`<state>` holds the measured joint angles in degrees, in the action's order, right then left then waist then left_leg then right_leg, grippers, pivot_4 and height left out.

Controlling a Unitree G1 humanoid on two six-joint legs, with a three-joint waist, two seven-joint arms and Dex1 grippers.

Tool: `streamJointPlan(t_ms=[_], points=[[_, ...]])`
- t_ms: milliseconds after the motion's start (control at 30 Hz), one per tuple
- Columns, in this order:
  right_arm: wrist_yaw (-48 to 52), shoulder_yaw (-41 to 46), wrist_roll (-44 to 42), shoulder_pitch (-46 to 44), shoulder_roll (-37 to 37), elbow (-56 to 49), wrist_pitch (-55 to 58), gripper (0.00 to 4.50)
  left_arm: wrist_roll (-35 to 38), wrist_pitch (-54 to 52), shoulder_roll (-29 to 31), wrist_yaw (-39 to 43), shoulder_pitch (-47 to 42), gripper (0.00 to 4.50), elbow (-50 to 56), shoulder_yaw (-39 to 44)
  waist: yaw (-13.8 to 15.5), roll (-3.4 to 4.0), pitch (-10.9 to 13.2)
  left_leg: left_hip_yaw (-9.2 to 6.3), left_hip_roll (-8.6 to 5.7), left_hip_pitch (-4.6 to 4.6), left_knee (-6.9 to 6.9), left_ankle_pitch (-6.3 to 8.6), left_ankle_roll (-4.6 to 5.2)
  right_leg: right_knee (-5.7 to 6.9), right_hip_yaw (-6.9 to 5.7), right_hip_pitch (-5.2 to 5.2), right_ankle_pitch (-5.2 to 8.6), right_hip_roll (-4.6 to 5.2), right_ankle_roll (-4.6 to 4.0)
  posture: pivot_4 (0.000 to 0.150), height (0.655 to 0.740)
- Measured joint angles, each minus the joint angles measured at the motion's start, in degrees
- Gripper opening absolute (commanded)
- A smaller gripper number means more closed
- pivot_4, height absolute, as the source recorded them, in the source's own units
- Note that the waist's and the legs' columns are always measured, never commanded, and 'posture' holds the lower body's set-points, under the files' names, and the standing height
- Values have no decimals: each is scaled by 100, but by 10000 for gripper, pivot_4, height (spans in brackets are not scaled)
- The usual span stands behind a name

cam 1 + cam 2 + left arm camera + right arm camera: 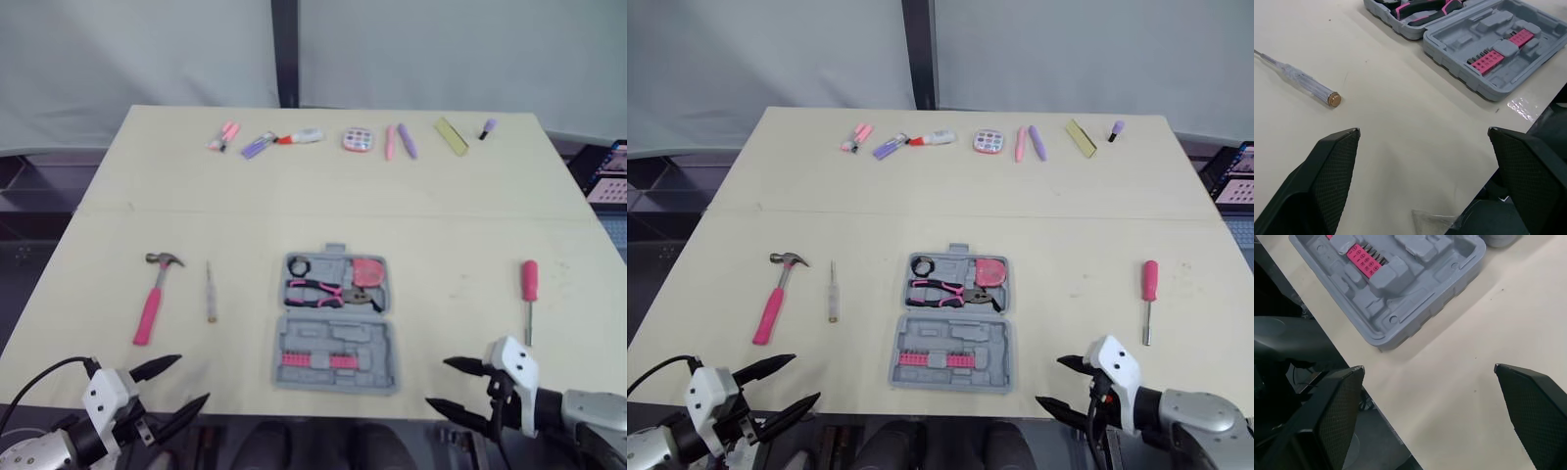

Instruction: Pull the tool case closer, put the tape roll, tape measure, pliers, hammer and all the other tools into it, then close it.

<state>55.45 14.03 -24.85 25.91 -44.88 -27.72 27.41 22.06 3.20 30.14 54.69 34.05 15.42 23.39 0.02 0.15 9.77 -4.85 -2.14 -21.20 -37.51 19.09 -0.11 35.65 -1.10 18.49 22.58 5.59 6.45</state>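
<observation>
The grey tool case (336, 323) lies open at the table's middle near the front edge. Its far half holds a black tape roll (299, 265), pink-handled pliers (323, 291) and a pink tape measure (369, 271); the near half holds pink bit strips (318, 359). A pink-handled hammer (154, 294) and a clear-handled screwdriver (210, 292) lie left of the case. A pink screwdriver (529, 294) lies to its right. My left gripper (193, 378) hovers open at the front left edge, and my right gripper (436, 382) is open at the front right, both empty.
Several small pink, purple and yellow items (358, 139) sit in a row along the table's far edge. A seam (490, 217) crosses the table midway. Bare tabletop lies between the case and the tools on either side.
</observation>
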Motion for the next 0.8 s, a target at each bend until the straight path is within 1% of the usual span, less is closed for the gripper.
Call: streamJointPlan(t_ms=[267, 400, 467, 567, 667, 800], points=[[69, 2, -24, 29, 1, -2, -188, 45000, 136, -130, -8, -61, -1, 44810, 1, -27, 9, -1, -1, 0, -3, 0, -1, 0, 0, 0, 0, -1, 0, 1, 0, 1500, 7400], [84, 223, -167, -85, 336, -181, -780, 45000, 533, -949, -246, -890, -172, 44810, 654, 48, 10, -2, -1, -5, -1, 0, -5, 0, 0, 1, 5, -3, 0, 5, 0, 1500, 7400], [140, 275, -229, -194, 423, -280, -1158, 45000, 819, -1481, -507, -1608, -314, 44810, 1153, 131, 7, -5, -3, -5, -1, 0, -5, 0, 0, 3, 6, -4, 0, 2, 1, 1500, 7400], [183, 263, -235, -204, 564, -332, -1543, 45000, 1051, -2047, -716, -2347, -413, 44810, 1638, 138, 5, -8, -5, -5, -1, 1, -2, 1, 0, 11, 4, -1, 0, -5, 1, 1500, 7400], [183, 174, -228, -161, 785, -329, -1870, 45000, 1072, -2466, -754, -2756, -380, 44810, 1872, 62, 4, -8, -5, -3, -2, 4, -4, 1, 0, 14, 4, -2, 0, -8, 1, 1500, 7400], [182, 94, -155, -137, 802, -296, -2053, 45000, 1067, -2975, -739, -3208, -387, 44810, 2203, 5, 7, -10, -6, -2, -4, 3, -6, 1, 0, 12, 10, -2, 0, -8, 1, 1500, 7400]])
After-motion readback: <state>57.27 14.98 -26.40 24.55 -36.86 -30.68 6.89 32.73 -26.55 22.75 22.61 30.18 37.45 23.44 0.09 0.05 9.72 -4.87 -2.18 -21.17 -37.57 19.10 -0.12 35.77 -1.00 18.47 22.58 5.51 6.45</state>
